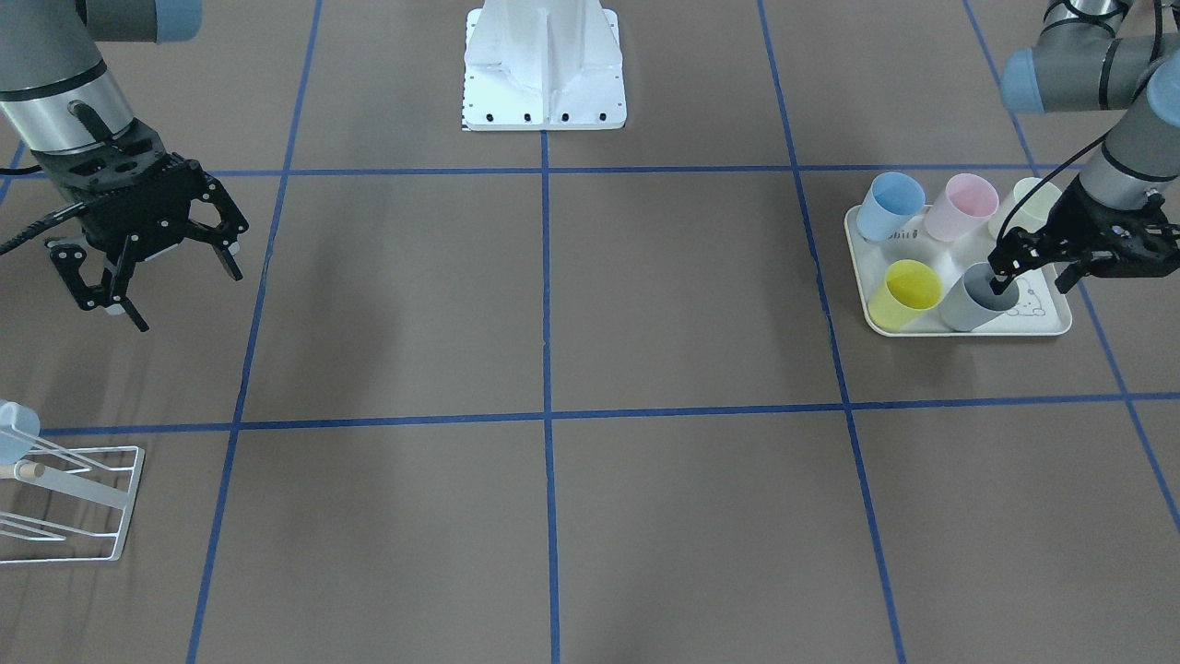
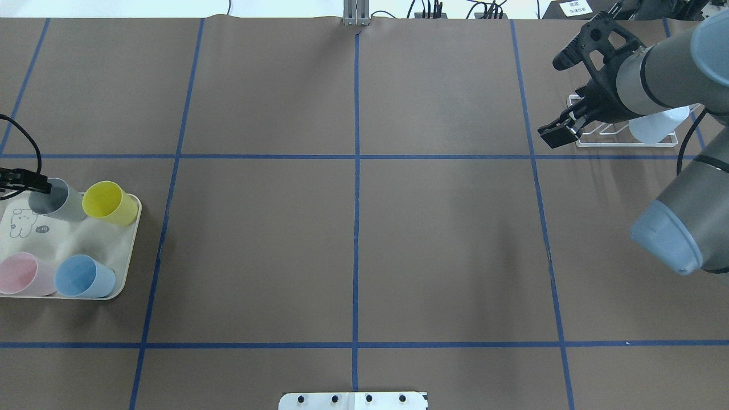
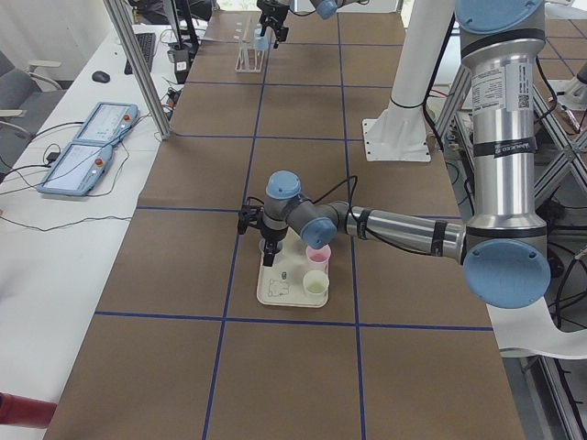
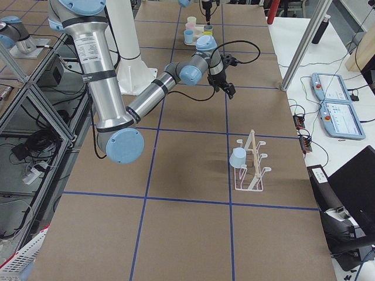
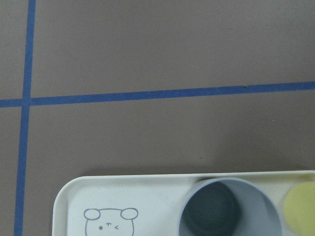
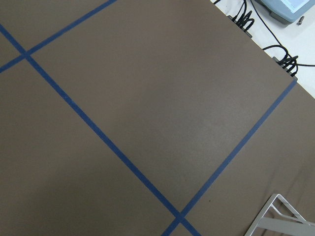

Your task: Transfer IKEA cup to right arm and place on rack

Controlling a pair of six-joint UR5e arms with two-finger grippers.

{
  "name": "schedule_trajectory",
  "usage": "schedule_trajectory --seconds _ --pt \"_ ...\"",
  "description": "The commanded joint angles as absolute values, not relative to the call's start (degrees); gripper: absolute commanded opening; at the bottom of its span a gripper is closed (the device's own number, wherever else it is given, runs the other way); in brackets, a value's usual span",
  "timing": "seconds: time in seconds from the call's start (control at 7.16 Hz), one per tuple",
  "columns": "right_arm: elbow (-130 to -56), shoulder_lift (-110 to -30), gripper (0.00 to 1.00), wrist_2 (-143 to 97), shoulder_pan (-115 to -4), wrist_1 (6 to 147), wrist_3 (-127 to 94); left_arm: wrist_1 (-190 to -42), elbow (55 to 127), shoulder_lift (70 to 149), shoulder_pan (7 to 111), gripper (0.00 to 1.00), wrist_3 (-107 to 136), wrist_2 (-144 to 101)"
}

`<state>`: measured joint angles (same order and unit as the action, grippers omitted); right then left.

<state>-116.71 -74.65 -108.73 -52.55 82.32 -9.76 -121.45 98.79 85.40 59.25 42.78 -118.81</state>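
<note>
Several IKEA cups stand on a cream tray (image 1: 968, 329). They are blue (image 1: 890, 205), pink (image 1: 961, 206), pale cream (image 1: 1025, 205), yellow (image 1: 905, 293) and grey (image 1: 975, 300). My left gripper (image 1: 1032, 277) is open at the grey cup (image 2: 57, 199), one finger still above its mouth and the other outside the rim. In the left wrist view the grey cup (image 5: 229, 209) sits at the bottom edge, and no fingers show. My right gripper (image 1: 187, 297) hangs open and empty above the table near the white wire rack (image 1: 74, 503). A pale blue cup (image 2: 655, 125) sits on the rack (image 2: 621, 136).
The white robot base (image 1: 544, 69) stands at the table's middle back edge. Blue tape lines divide the brown table top into squares. Tablets and cables (image 4: 334, 105) lie on a side bench beyond the table's far edge. The rack's corner (image 6: 285, 219) shows in the right wrist view.
</note>
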Motion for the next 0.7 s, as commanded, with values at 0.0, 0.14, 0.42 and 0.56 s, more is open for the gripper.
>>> schedule_trajectory --seconds 0.0,0.14,0.42,0.56 --pt "-116.72 -74.62 1.00 -108.63 -52.47 82.35 -9.76 -121.46 97.91 86.22 58.19 0.75 42.89 -119.18" --pt "-116.72 -74.62 1.00 -108.63 -52.38 82.35 -9.76 -121.46 97.91 86.13 58.18 0.70 42.72 -119.44" --pt "-116.72 -74.62 1.00 -108.63 -52.21 82.35 -9.76 -121.46 97.82 86.05 58.10 0.16 42.63 -119.53" --pt "-116.72 -74.62 1.00 -108.63 -52.21 82.35 -9.76 -121.46 97.91 85.87 58.18 0.00 42.54 -119.53"
